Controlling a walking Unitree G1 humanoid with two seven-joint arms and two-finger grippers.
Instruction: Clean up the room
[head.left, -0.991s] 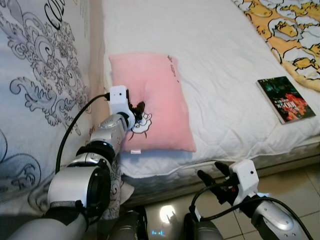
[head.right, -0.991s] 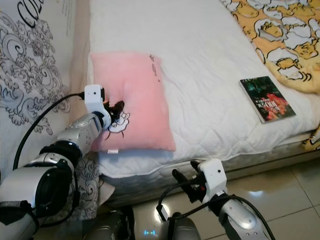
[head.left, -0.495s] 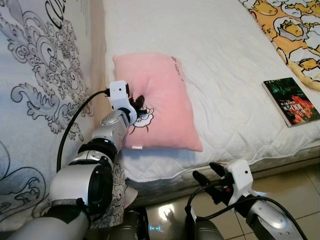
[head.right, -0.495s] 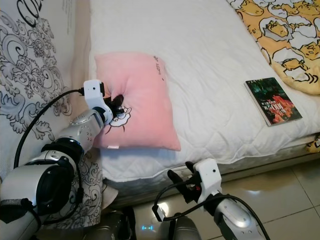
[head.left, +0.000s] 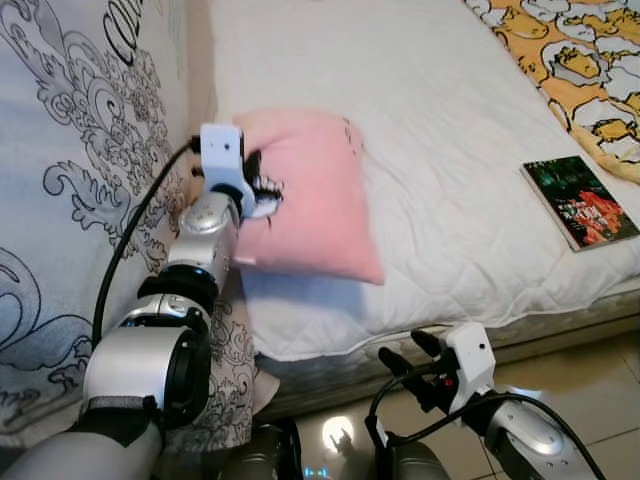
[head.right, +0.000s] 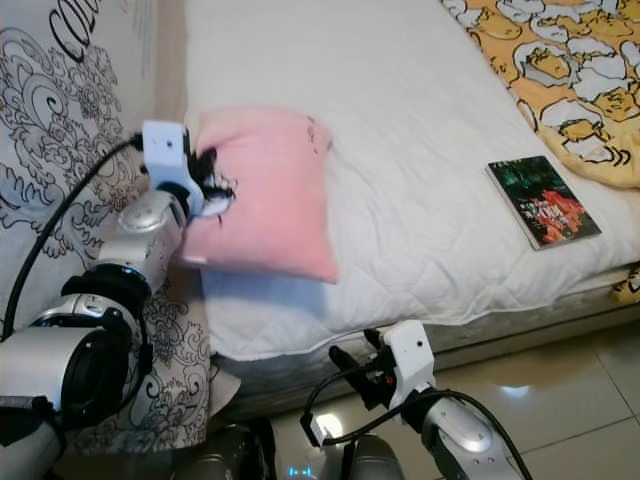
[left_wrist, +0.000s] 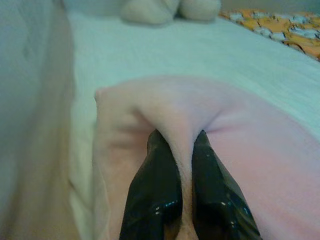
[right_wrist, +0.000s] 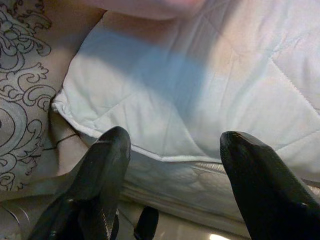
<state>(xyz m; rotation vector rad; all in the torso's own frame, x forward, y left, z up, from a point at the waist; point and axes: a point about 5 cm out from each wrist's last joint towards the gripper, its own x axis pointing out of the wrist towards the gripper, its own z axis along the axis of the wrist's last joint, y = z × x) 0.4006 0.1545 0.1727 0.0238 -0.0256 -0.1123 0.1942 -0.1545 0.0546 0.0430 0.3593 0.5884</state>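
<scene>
- On the bed, near its left edge, the left hand pinches a fold of the pink pillow; the wrist view shows the two black fingers closed narrow with fabric bunched between them.
- At this corner the pillow lifts off the white quilt while its far side sags onto the bed, so I judge the step in hand is picking up the pillow to put it where it belongs.
- Next, the move calls for raising it fully clear and carrying it toward the head of the bed, wherever that lies; a pinch on loose cloth could slip, so a slow lift seems wise.
- Soft and plump, the pillow is plain pink with a small cartoon print by the grip and a line of dark lettering along one edge; it will droop and swing.
- Low at the foot of the bed, over the tiled floor, the right hand hangs with fingers spread wide, holding nothing.
- Well apart on the quilt lies a dark book, beside a yellow patterned blanket.
</scene>
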